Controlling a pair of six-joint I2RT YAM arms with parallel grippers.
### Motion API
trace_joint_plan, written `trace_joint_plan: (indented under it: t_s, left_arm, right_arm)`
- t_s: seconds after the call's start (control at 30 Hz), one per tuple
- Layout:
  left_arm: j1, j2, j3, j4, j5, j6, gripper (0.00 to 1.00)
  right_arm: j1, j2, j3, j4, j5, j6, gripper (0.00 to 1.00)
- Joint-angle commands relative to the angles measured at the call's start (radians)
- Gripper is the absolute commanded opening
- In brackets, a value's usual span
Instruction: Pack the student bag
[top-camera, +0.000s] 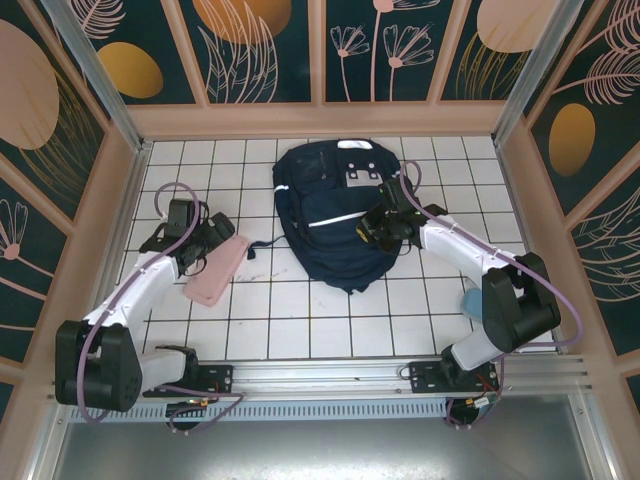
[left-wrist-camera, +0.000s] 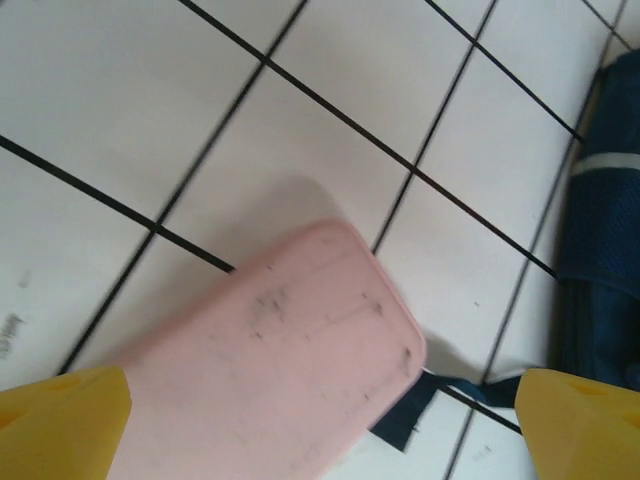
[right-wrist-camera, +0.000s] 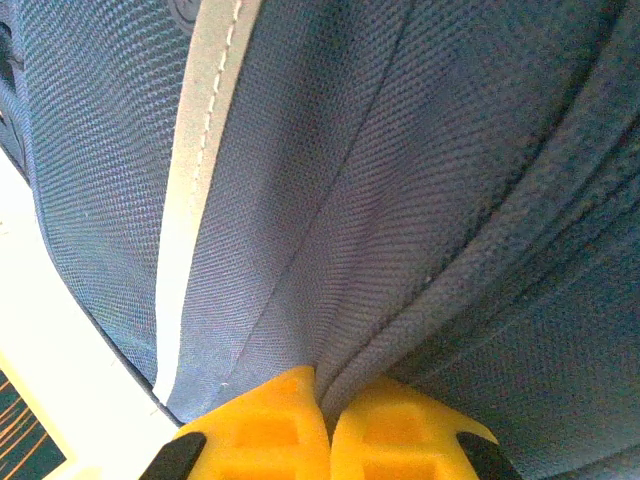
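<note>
The navy-blue student bag (top-camera: 335, 205) lies flat in the middle of the tiled table, its white stripe (top-camera: 335, 220) running across it. My right gripper (top-camera: 372, 230) sits at the bag's right side, shut on a fold of its fabric (right-wrist-camera: 400, 290); the yellow fingertips (right-wrist-camera: 275, 425) pinch the cloth between them. A flat pink case (top-camera: 217, 270) lies left of the bag. My left gripper (top-camera: 205, 243) hovers over the case's far end, open, with its yellow fingertips (left-wrist-camera: 60, 425) wide apart on either side of the pink case (left-wrist-camera: 270, 380).
A dark strap end (left-wrist-camera: 415, 415) from the bag lies on the tiles beside the pink case. A light-blue object (top-camera: 472, 300) rests by the right arm's base. Wooden walls (top-camera: 320, 120) close in the table on three sides.
</note>
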Motion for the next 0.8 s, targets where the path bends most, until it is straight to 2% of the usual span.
trace_joint_plan:
  t_s: [0.0, 0.13, 0.23, 0.33, 0.47, 0.67, 0.77]
  left_arm:
    - [0.035, 0.064, 0.002, -0.080, -0.076, 0.082, 0.99]
    - [0.113, 0.078, -0.032, -0.054, -0.055, 0.099, 0.99]
    - [0.128, 0.085, -0.053, -0.035, -0.038, 0.101, 0.99]
    - [0.128, 0.093, -0.082, 0.000, 0.057, 0.083, 0.99]
    - [0.127, 0.003, -0.171, 0.090, 0.217, 0.038, 0.99]
    - [0.109, -0.073, -0.197, 0.032, 0.280, 0.055, 0.99]
    - [0.054, -0.080, -0.203, 0.032, 0.318, 0.052, 0.98]
  right_arm:
    - [-0.004, 0.003, 0.023, -0.019, 0.017, -0.038, 0.00]
    - [-0.003, -0.003, 0.018, -0.016, 0.010, -0.043, 0.00]
    - [-0.003, -0.004, 0.013, -0.012, 0.010, -0.044, 0.00]
    - [-0.002, 0.002, 0.012, -0.005, 0.002, -0.041, 0.00]
    - [-0.003, 0.006, 0.007, 0.005, -0.012, -0.038, 0.00]
    - [-0.002, 0.009, 0.019, 0.011, -0.017, -0.039, 0.00]
    - [-0.003, 0.013, 0.027, 0.006, -0.013, -0.041, 0.00]
